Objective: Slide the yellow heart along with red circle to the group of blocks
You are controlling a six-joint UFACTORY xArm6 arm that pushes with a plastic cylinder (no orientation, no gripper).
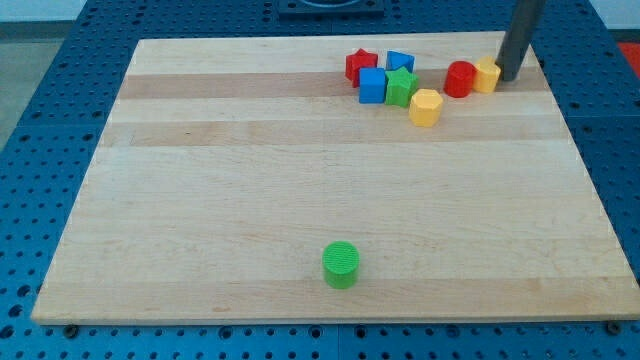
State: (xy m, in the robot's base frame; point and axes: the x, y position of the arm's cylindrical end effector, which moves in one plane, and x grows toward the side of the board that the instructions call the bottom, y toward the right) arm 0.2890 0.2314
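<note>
Standing jawless at the view's top right, my tip (507, 77) touched the yellow heart (487, 75), which pressed the red circle (460, 79), with the group's yellow hexagon (426, 107) just leftward.

A single camera looks down at a slant on the pale wooden board (300, 190) from beyond its bottom edge, facing toward the view's top. The whole board fits in frame, its far edge narrower than its near edge, so the view sits high and fairly far back. Blue perforated table surface (40, 120) shows around the board on all sides. The straight dark rod (520, 40) enters from the top edge, above the board's top right corner.
</note>
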